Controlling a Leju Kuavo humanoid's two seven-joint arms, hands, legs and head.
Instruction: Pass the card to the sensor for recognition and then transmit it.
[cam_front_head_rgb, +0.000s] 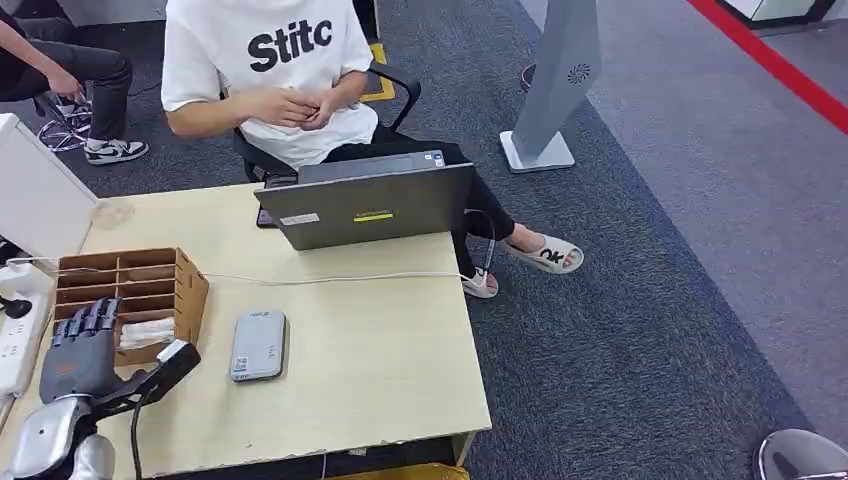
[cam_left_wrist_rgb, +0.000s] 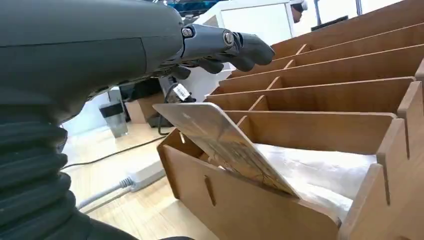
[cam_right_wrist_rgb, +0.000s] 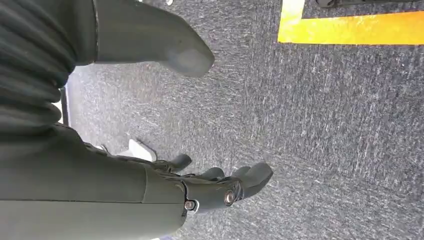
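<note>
- Far left, the robot's left hand (cam_front_head_rgb: 82, 345) hovers beside a slotted brown wooden card rack (cam_front_head_rgb: 185, 290), fingers spread and holding nothing.
- A pale rectangular card (cam_left_wrist_rgb: 225, 142) leans tilted in the rack's nearest slot, not yet gripped; the pickup step is likely in hand, and next calls for pinching its raised edge.
- Further right lies a flat grey card sensor (cam_front_head_rgb: 259, 345).
- The right hand (cam_right_wrist_rgb: 210, 187) hangs over carpet, open and empty.
- The card's lower edge is hidden inside the slot.

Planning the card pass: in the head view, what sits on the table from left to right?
White power strip → left hand → wooden card rack → grey sensor → laptop.
</note>
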